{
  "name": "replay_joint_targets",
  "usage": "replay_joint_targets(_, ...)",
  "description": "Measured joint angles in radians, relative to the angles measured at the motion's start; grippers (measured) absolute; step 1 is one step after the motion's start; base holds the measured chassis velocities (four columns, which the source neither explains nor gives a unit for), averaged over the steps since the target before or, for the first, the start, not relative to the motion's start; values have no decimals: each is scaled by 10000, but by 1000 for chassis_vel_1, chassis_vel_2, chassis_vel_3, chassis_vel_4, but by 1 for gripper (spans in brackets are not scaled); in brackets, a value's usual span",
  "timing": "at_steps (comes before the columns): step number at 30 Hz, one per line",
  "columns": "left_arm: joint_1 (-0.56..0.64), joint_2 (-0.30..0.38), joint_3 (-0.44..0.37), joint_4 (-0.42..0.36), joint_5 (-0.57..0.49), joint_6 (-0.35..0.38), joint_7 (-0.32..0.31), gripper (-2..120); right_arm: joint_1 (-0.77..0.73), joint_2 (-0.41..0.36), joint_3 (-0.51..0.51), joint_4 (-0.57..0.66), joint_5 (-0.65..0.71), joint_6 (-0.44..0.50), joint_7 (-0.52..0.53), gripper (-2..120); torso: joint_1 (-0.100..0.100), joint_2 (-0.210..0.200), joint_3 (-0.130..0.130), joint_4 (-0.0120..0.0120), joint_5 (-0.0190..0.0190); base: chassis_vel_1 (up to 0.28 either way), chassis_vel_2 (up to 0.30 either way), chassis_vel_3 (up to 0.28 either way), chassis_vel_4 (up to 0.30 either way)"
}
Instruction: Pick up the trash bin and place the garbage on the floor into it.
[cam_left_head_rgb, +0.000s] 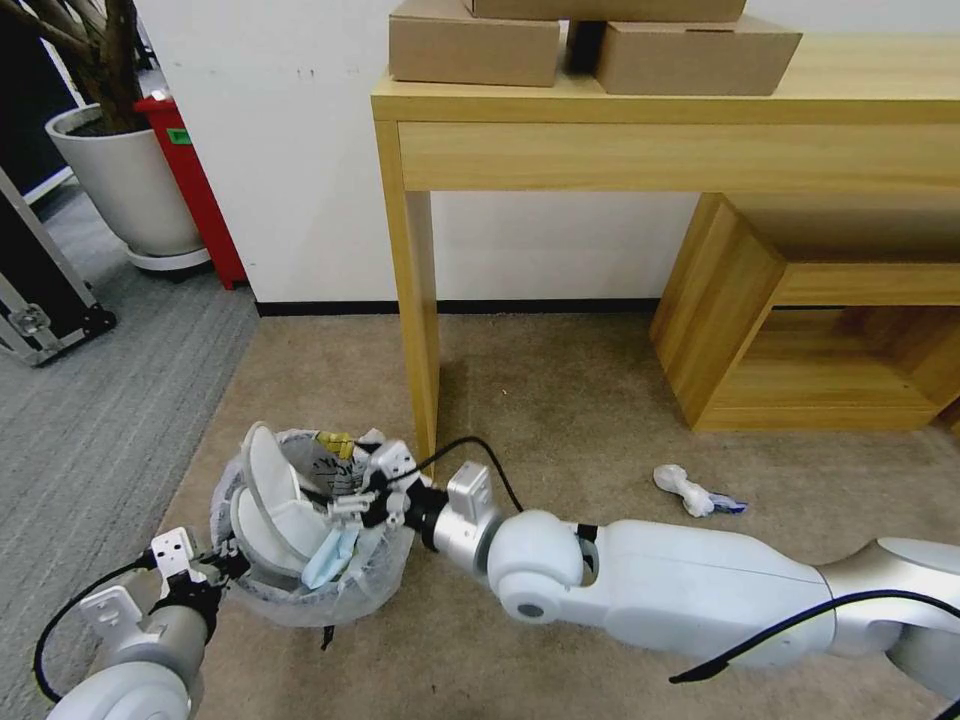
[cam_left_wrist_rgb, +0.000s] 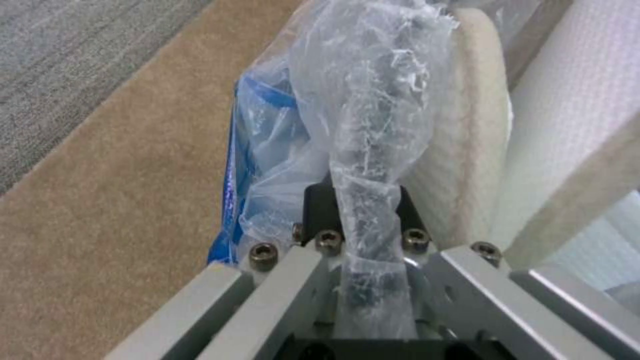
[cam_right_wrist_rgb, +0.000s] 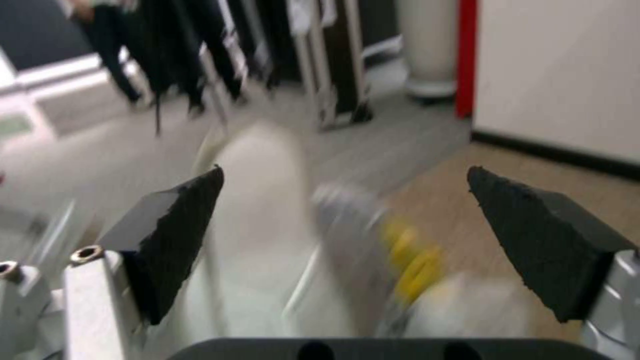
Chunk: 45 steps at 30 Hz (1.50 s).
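The trash bin (cam_left_head_rgb: 300, 540) sits in the lower left of the head view, on the tan carpet beside the leg of the wooden counter (cam_left_head_rgb: 410, 300). The left claw (cam_left_head_rgb: 215, 565) is clenched on its bag-lined rim at the bin's lower-left edge; the left wrist view shows the crinkled bag (cam_left_wrist_rgb: 373, 125) pinched between the jaws, a white slipper (cam_left_wrist_rgb: 467, 130) standing just behind it. The bin looks nearly full: 2 white slippers (cam_left_head_rgb: 270, 500) stand on end inside, with a blue-and-white piece (cam_left_head_rgb: 330, 555) and a yellow-marked item (cam_left_head_rgb: 335, 442) tucked among them.

The right claw (cam_left_head_rgb: 365, 495) hangs over the bin's mouth near the centre of the frame, its black pads (cam_right_wrist_rgb: 173, 235) spread wide with nothing between them, so it seems to have just let something go.

Most of the job appears done. 1 crumpled white scrap (cam_left_head_rgb: 690, 490) with a bit of blue lies on the carpet at centre right, well apart from the bin, below the low wooden shelf unit (cam_left_head_rgb: 800, 330), and is left to collect.
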Motion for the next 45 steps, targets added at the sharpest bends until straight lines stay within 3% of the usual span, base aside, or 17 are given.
replay_joint_targets(10,102,-10,-276,-31,968,268,775,0,-1400,-869,2792,216,23,-14,16,96,0,0,0,-1,2,0,0,0,0)
replay_joint_targets(15,216,20,-472,-28,1643,343,1284,0,-2757,-1355,5198,272,-258,-61,186,97,0,0,0,-2,2,0,0,0,0)
replay_joint_targets(17,221,45,-601,-29,1817,345,1533,0,-3609,-1486,6516,364,-458,66,-43,97,0,0,0,-2,3,0,0,0,0)
replay_joint_targets(19,215,48,-620,-32,1831,349,1570,0,-3807,-1512,6789,383,-534,139,-141,97,0,0,0,-1,2,0,0,0,0)
replay_joint_targets(21,109,66,-704,-49,1888,372,1736,0,-4979,-1630,8184,508,-856,481,-627,97,0,0,0,-1,3,0,0,0,0)
replay_joint_targets(22,109,66,-704,-49,1888,372,1736,0,-4979,-1630,8184,508,-856,481,-627,97,0,0,0,-1,3,0,0,0,0)
replay_joint_targets(24,-1,67,-767,-78,1920,470,1873,0,-6149,-1669,9517,790,-945,679,-896,97,0,0,-1,-5,3,0,0,0,0)
replay_joint_targets(26,-22,47,-809,-119,1941,528,1966,0,-6960,-1587,10653,1000,-1110,835,-1150,97,0,0,-1,-2,2,0,0,0,0)
replay_joint_targets(34,-27,33,-907,-228,1972,550,2127,0,-8836,-996,12960,1797,-1866,1133,-1523,99,-1,0,-1,-2,-1,0,0,0,0)
replay_joint_targets(45,-98,203,-987,-311,1848,397,2286,0,-10737,351,14295,2342,-3462,1382,-1726,99,0,0,-1,-1,-2,0,0,0,0)
